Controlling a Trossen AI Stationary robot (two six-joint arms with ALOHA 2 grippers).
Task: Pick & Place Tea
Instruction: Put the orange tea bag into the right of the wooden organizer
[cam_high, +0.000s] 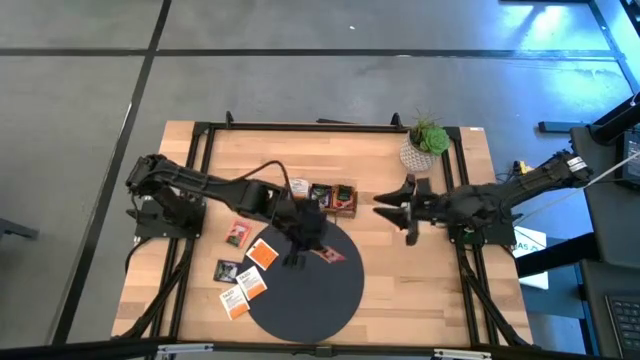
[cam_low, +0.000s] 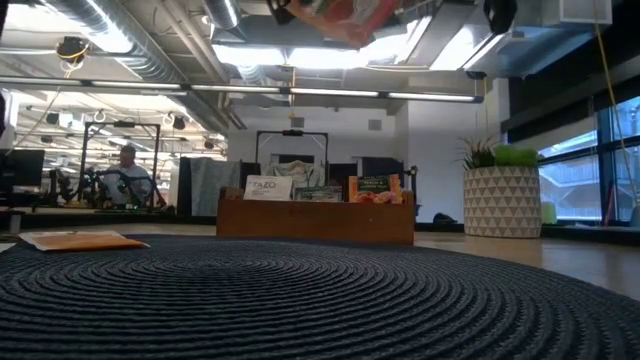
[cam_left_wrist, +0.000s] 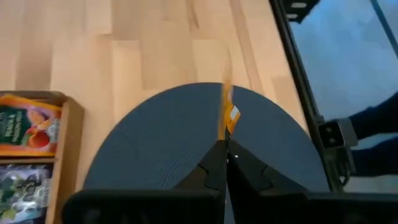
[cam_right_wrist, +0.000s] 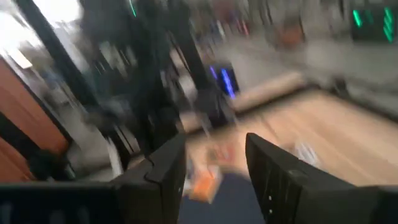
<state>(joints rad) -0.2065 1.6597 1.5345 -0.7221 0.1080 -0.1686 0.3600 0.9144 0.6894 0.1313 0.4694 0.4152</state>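
Right now I see my left gripper (cam_left_wrist: 222, 149) hovering over the dark round mat (cam_high: 320, 300), fingers pinched shut on an orange tea sachet (cam_left_wrist: 227, 115) held edge-on. More sachets (cam_high: 246, 285) lie left of the mat, others in the wooden tray (cam_low: 316, 218) beyond it. My right gripper (cam_right_wrist: 214, 162) moves at the right, jaws parted and empty.

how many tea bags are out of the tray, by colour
orange tea bag: 1
white and orange tea bags: 2
black tea bag: 1
red tea bags: 2, one lying loose, one pinched in the left claw above the mat
total: 6
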